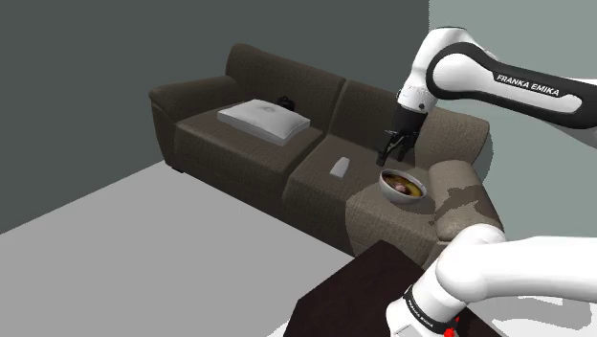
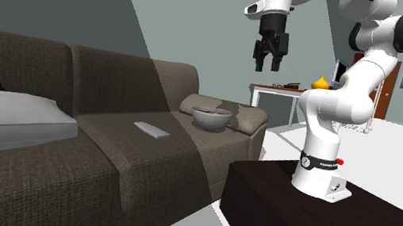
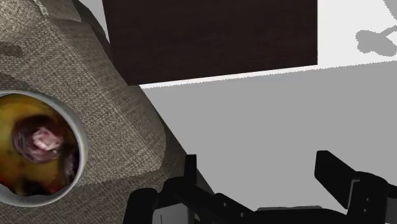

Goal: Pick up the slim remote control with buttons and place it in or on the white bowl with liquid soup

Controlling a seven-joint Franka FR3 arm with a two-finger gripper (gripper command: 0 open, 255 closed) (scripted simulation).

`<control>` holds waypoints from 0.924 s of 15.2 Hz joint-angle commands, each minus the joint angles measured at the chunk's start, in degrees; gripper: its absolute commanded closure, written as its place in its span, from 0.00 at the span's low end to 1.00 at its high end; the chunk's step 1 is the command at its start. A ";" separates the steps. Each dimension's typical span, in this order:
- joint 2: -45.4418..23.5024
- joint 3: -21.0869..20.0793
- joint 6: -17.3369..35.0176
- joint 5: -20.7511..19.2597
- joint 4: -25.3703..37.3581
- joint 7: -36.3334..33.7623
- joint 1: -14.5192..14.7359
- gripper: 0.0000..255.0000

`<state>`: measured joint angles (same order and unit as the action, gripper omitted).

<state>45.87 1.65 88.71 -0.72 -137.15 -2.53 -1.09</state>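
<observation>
One bowl [image 1: 391, 193] of yellow-brown soup and one remote [image 1: 339, 168] sit on the sofa [image 1: 273, 84]; the tool [image 1: 393, 153] hangs open, empty.

the sofa [image 3: 114, 108] is coarse woven cloth, brown and matt. the stand [image 3: 210, 38] shows dark wood grain with a dull finish. the arm [image 1: 497, 81] has smooth, glossy white shells. the bowl [image 2: 211, 121] is smooth, and its soup [image 3: 18, 114] looks wet and shiny. the fingers [image 3: 337, 175] are matt black.

A home living room — brown sofa [image 1: 287, 163], pillow [image 1: 264, 121], side table [image 2: 279, 92].
</observation>
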 commanded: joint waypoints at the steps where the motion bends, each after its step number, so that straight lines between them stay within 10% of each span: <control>1: 0.00 0.00 0.00 0.00 0.00 0.00 0.00 0.00; 14: -25.41 0.93 20.18 0.01 6.03 -12.53 -5.81 0.00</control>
<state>22.30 2.52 107.50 -0.75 -131.73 -13.92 -6.52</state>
